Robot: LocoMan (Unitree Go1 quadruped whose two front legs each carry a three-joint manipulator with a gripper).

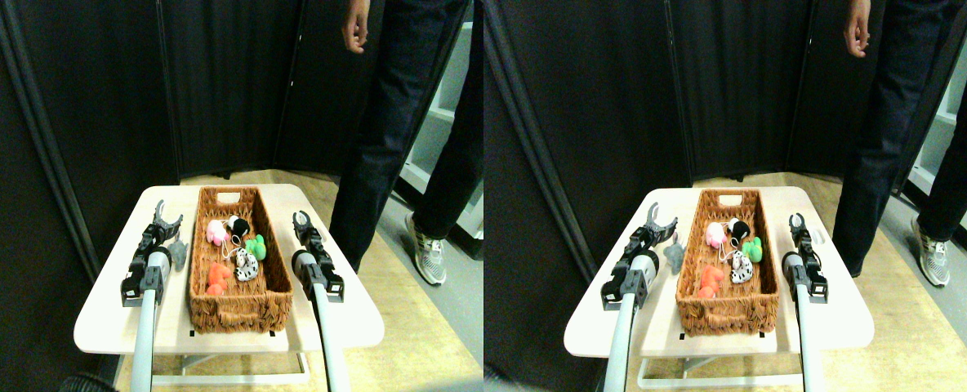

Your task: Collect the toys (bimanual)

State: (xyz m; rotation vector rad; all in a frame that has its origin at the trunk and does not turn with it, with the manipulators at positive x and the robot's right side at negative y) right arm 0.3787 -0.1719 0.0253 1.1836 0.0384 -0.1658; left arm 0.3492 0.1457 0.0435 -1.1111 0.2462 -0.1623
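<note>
Five toys inside the wicker basket [238, 306] on the pale tabletop [116, 322]: pink toy [216, 233], black toy [239, 226], green toy [256, 247], spotted toy [246, 265], orange toy [218, 278]. Grey toy [178, 251] outside, just beside the left claw [166, 219], spread wide. Right claw [301, 218]: jaws narrow, holding nothing visible.

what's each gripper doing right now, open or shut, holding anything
Left gripper: open, jaws spread, holding nothing; a grey toy lies on the table just beside it.
Right gripper: cannot be told, nothing visibly held.
</note>
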